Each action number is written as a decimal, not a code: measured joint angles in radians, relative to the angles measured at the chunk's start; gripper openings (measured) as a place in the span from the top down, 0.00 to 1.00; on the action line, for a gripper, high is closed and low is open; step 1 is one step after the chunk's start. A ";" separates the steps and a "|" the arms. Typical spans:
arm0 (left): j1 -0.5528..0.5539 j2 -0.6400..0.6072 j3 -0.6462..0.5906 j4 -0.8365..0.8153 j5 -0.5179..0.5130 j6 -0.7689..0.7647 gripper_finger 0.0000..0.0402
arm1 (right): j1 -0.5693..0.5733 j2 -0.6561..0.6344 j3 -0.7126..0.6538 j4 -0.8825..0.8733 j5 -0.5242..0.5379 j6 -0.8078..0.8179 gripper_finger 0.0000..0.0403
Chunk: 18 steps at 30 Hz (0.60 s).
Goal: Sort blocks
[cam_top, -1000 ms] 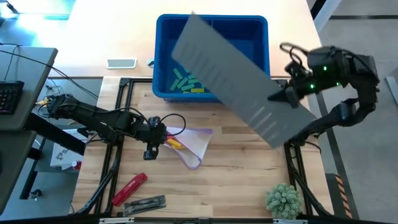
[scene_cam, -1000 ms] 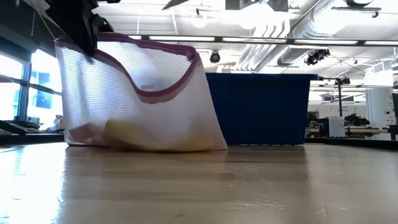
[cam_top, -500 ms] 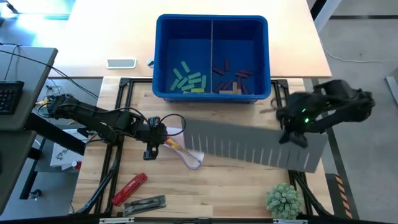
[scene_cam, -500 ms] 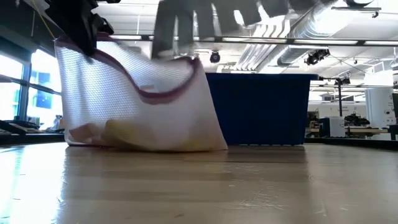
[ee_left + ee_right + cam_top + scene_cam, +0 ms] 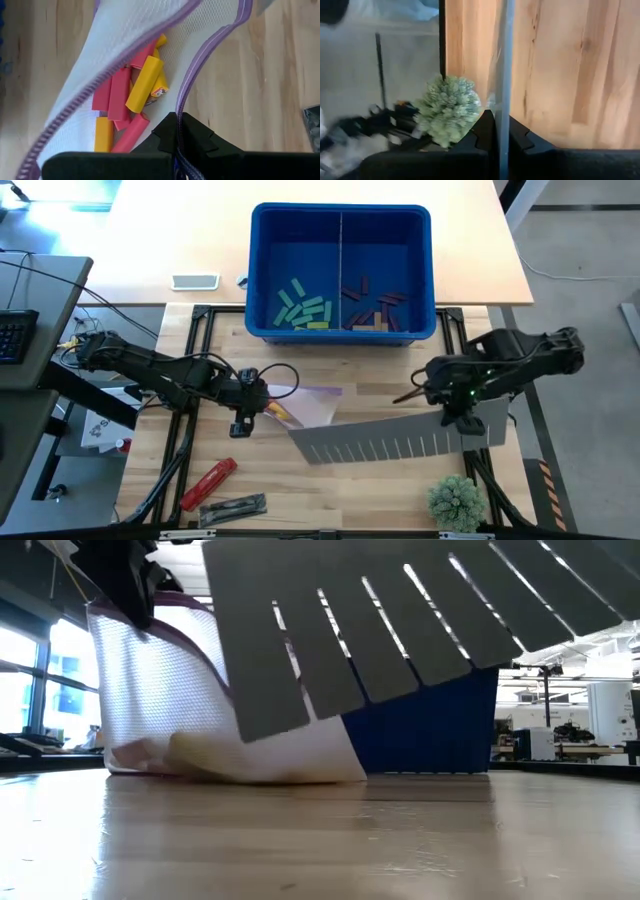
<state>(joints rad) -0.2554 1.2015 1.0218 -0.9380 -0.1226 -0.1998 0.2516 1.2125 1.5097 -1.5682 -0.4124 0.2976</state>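
Green and yellow-green blocks lie in the left compartment of the blue bin, dark red and tan ones in the right. Red and yellow blocks lie inside a white mesh bag with a purple zip edge. The bag's bottom rests on the table. My left gripper is shut on the bag. My right gripper is shut on a flat grey slotted panel, which hangs in the air just near of the bag. My left gripper pinches the bag's purple zip edge between its two fingers, coming slanting down from the table's left. That edge is held up, and the bag's bottom with the blocks lies on the table. My right gripper pinches the grey panel near its right end between its two fingers, slanting down from the table's right. The panel shows edge-on between the fingers. It is lifted clear of the table and tilted, its slotted edge pointing down.
A red cylindrical tool and a dark object lie near the front left. A small green plant stands at the front right, close under the panel's right end. A phone lies left of the bin. Black frame rails cross the table.
My right gripper has come down and toward the table's near edge, turning as it went. The grey panel went with it, from a slant over the bin to a lower place across the table in front of the bag. The bin's blocks show now.
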 joint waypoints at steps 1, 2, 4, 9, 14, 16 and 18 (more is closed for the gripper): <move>0.000 0.000 0.000 0.000 0.000 0.010 1.00 | 0.000 0.004 0.000 0.000 0.002 -0.051 1.00; 0.000 0.000 0.000 0.000 0.000 0.021 1.00 | 0.000 0.007 0.000 -0.002 0.015 -0.098 1.00; 0.000 0.000 0.000 0.000 0.000 0.033 1.00 | -0.003 0.017 -0.005 -0.002 0.052 -0.140 1.00; 0.000 0.003 0.000 0.001 0.000 0.034 1.00 | -0.043 0.085 -0.021 -0.002 0.099 -0.273 1.00; 0.000 0.003 0.000 0.001 0.000 0.022 1.00 | -0.074 0.198 -0.021 0.028 0.122 -0.412 1.00; 0.000 0.003 0.000 0.001 0.000 -0.006 1.00 | -0.084 0.250 -0.021 0.025 0.121 -0.472 1.00; 0.000 0.003 0.000 0.001 -0.009 -0.038 1.00 | -0.089 0.297 -0.021 0.017 0.123 -0.529 1.00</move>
<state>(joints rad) -0.2557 1.2041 1.0218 -0.9371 -0.1312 -0.2376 0.1629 1.5093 1.4891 -1.5517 -0.2896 -0.2317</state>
